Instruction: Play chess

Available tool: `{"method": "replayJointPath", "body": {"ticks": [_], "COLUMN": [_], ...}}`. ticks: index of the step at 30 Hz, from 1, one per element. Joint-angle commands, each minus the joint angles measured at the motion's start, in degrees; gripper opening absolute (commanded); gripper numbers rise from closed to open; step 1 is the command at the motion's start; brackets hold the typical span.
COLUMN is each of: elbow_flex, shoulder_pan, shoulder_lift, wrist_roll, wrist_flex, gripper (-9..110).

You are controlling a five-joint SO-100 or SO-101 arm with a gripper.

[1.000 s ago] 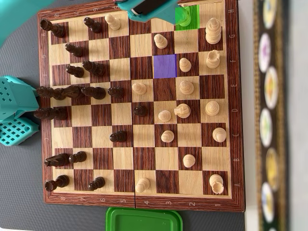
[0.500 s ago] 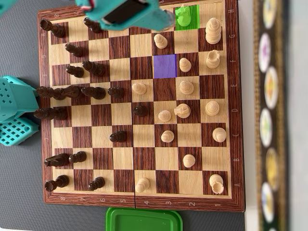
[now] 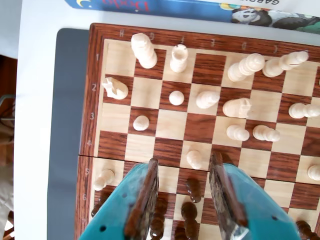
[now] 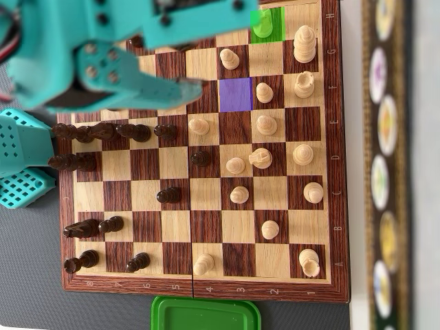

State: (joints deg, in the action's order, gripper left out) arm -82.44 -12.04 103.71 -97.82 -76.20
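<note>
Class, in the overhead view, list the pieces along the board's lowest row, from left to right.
dark piece → smaller dark piece → pale pawn → pale rook

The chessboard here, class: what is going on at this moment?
A teal robot arm reaches over a wooden chessboard in mid-game. Its claw hangs open above the middle ranks in the wrist view and holds nothing. Light pieces such as a pawn stand just ahead of it, and dark pieces lie between its fingers. In the overhead view one square is tinted purple and another green.
</note>
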Motion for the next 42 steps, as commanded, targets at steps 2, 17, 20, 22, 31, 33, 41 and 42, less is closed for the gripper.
{"method": "replayJointPath", "body": {"ticks": [2, 17, 20, 22, 31, 33, 41, 42], "elbow_flex": [-3.43, -21.27, -25.93, -29.09, -42.36, -45.35, -58.71, -60.47], "shoulder_pan": [3.96, 10.81, 10.81, 10.81, 10.90, 10.99, 13.62, 13.80], "shoulder_lift": [9.84, 33.22, 37.71, 40.52, 52.91, 55.55, 66.01, 67.24], "wrist_roll": [-0.26, -0.26, -0.35, -0.35, 0.09, 0.18, 0.18, 0.18], "wrist_flex": [0.53, 14.94, 19.60, 22.94, 37.79, 41.31, 57.57, 59.85], "gripper": [15, 16, 16, 16, 16, 16, 16, 16]}}
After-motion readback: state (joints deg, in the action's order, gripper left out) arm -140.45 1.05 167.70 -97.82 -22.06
